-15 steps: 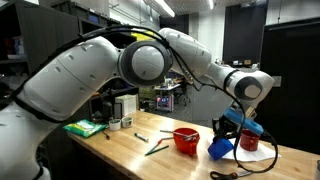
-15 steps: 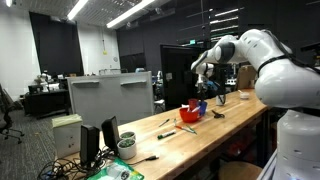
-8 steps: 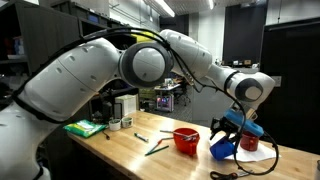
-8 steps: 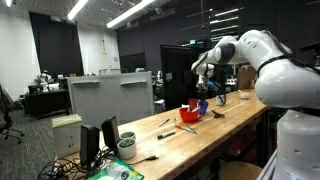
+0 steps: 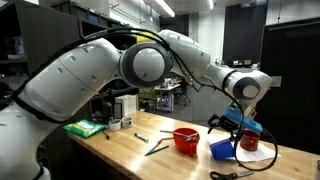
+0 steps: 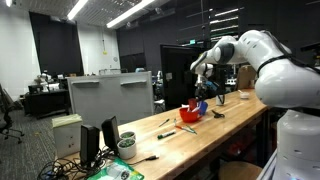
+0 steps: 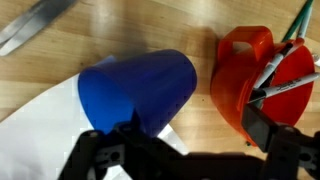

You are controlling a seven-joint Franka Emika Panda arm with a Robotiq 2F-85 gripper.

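A blue cup [image 7: 138, 90] lies on its side on the wooden table [image 7: 130, 30], partly over a white sheet [image 7: 35, 125]. Beside it stands a red cup [image 7: 240, 85] with pens in it. My gripper [image 7: 180, 150] hangs just above them, open; its dark fingers [image 7: 270, 130] are spread wide with nothing between them. In both exterior views the gripper [image 5: 226, 124] [image 6: 203, 92] hovers over the blue cup [image 5: 222, 149] [image 6: 203, 106], with the red cup [image 5: 186, 139] [image 6: 190, 113] next to it.
A silver tool [image 7: 35, 25] lies near the blue cup. Pens [image 5: 155, 147] and a green pad [image 5: 85, 127] lie further along the table, and a black cable [image 5: 240, 172] loops at its front. A grey box [image 6: 110, 95] stands behind the bench.
The jaws have gone from shut to wide open and let go of the blue cup, which has settled slightly lower onto the table. The arm has barely moved.
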